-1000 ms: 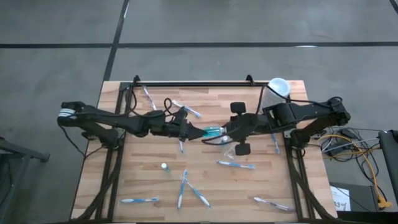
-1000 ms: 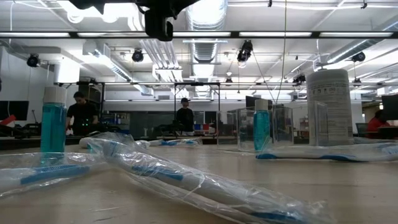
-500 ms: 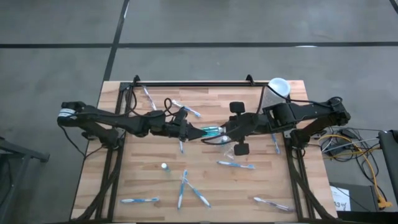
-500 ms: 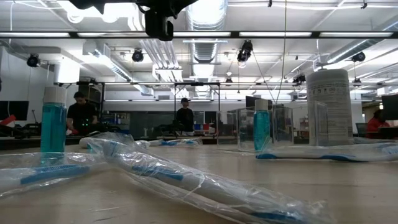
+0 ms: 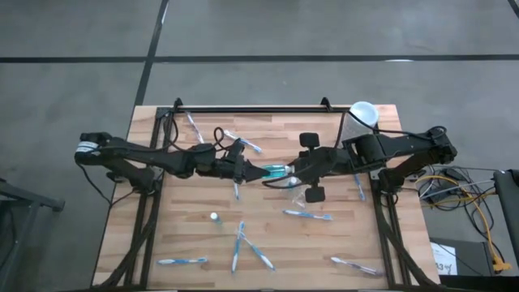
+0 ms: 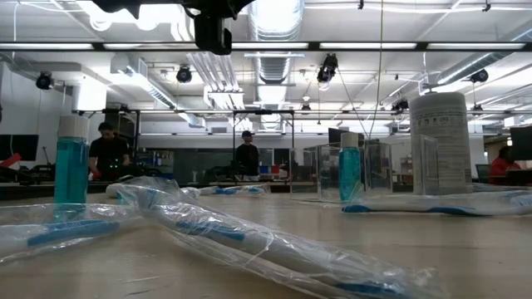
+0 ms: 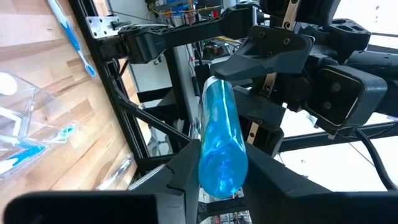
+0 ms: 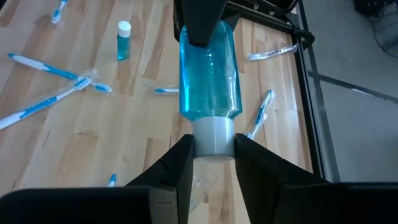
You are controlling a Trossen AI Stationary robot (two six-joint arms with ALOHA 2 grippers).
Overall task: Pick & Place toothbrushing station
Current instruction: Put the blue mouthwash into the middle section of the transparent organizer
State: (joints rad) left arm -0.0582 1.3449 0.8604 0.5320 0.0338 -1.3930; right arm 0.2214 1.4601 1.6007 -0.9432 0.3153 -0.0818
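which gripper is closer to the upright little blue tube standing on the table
Left. The left gripper is up and just right of the standing tube in the high view; the right gripper is farther right. Both hold a blue tube.

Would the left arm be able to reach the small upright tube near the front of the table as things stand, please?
Probably not yet: the way to the upright tube looks free, but the left tool is shut on the held tube, which the right tool also grips.

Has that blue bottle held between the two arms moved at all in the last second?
No. The blue bottle sits at the same spot above the table's planks, held by the left gripper and right gripper.
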